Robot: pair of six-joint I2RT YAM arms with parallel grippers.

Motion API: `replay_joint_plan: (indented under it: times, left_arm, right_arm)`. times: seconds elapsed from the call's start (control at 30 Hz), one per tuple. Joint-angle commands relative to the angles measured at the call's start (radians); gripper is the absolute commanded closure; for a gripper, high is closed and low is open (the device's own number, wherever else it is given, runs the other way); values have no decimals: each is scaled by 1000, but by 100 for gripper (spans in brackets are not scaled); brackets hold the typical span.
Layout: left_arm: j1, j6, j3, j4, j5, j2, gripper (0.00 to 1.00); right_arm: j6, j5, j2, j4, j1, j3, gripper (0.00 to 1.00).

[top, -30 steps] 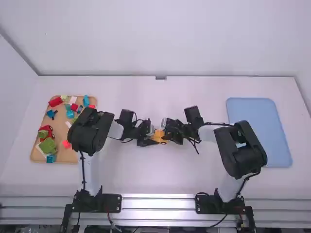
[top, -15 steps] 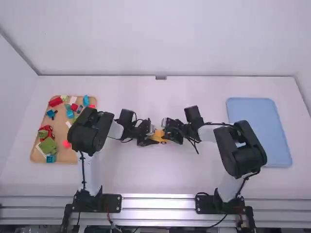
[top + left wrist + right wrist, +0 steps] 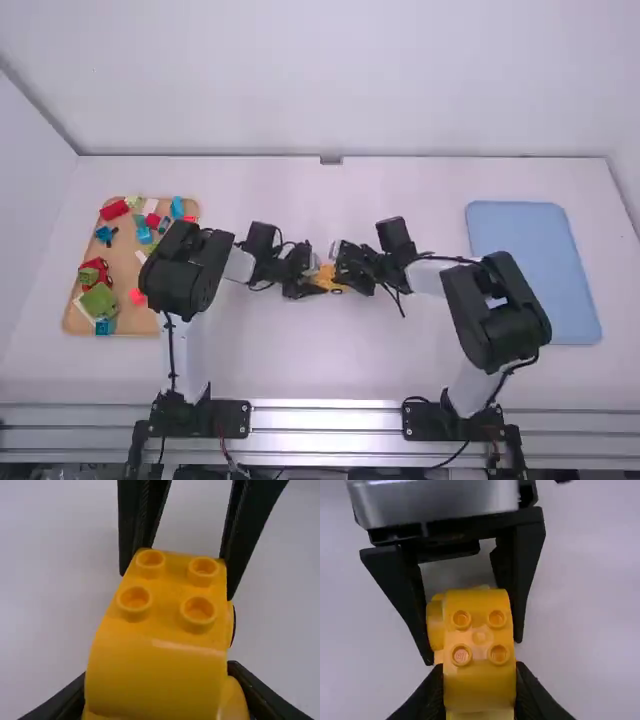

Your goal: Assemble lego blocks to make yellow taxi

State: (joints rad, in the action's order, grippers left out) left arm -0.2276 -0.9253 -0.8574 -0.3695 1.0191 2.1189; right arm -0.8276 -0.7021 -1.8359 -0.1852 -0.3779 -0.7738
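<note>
Left gripper (image 3: 473, 650) and right gripper (image 3: 176, 585) apparently clamp the yellow studded plastic taxi (image 3: 155, 672). Uneven pressing could tilt it.

The toy car (image 3: 328, 278) is yellow and sits near the middle of the high view, with a dark wheel (image 3: 336, 291) by its lower edge. It is pinched at both ends. In the left wrist view, four round bumps (image 3: 198, 611) stick up from its flat top, in two rows of two, beside a big smooth curved part (image 3: 155, 675). In the right wrist view, it stretches from the middle to the bottom, bumps showing.
</note>
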Motion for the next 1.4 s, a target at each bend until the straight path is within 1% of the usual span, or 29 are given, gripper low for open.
replay_joint_plan:
  times: [0.0, 0.1, 0.2, 0.3, 0.33, 0.37, 0.47, 0.5, 0.6, 0.67, 0.77, 0.9, 1.0, 1.07, 1.1, 1.17, 1.2, 1.23, 1.27, 1.37]
  left_arm:
    - [-2, 46, -19, 7, -14, 18, 91]
    - [-5, 46, -19, 18, -15, 18, 91]
    - [0, 46, -19, 27, -14, 19, 91]
    - [0, 46, -19, 34, -14, 19, 91]
    - [0, 46, -19, 34, -14, 19, 92]
    - [-4, 44, -19, 38, -14, 19, 92]
    - [0, 6, -19, 65, -15, 19, 92]
    - [0, -11, -19, 79, -15, 19, 92]
    - [-3, -16, -19, 107, -28, 19, 92]
    - [-3, -7, -19, 119, -48, 19, 91]
    - [-5, -14, -19, 127, -48, 19, 91]
    - [0, -13, -19, 124, -41, 19, 91]
    - [-3, -13, -19, 127, -41, 19, 91]
    - [0, -13, -19, 127, -40, 19, 91]
    - [-5, -13, -19, 129, -41, 19, 91]
    - [0, -8, -19, 126, -41, 19, 91]
    - [0, -6, -19, 126, -40, 19, 91]
    - [-5, -6, -19, 127, -41, 18, 91]
    - [-3, -6, -19, 126, -41, 18, 91]
    - [-4, -6, -19, 127, -41, 19, 91]
  right_arm:
    - [17, -13, -7, 6, -5, 35, 100]
    - [17, -73, 24, -38, 19, 34, 100]
    - [19, -82, 49, -48, 46, 34, 99]
    - [19, -39, 101, 16, 98, 34, 99]
    - [19, -32, 106, 23, 103, 35, 99]
    - [8, -26, 128, 60, 128, 35, 99]
    - [-82, -23, 158, 157, 183, 35, 99]
    - [-111, -21, 159, 192, 201, 35, 96]
    - [-202, 7, 145, 283, 237, 35, 93]
    - [-249, 19, 117, 314, 256, 35, 93]
    - [-323, 23, 71, 320, 269, 35, 91]
    - [-338, 32, 27, 313, 282, 35, 91]
    - [-382, 71, 5, 324, 290, 35, 91]
    - [-381, 72, 1, 322, 294, 35, 89]
    - [-381, 72, 0, 325, 295, 35, 80]
    - [-381, 76, 0, 325, 295, 35, 58]
    - [-381, 76, 0, 325, 295, 35, 52]
    - [-381, 75, 0, 322, 295, 34, 47]
    - [-382, 72, 0, 321, 294, 32, 46]
    - [-381, 59, 0, 322, 291, 20, 46]
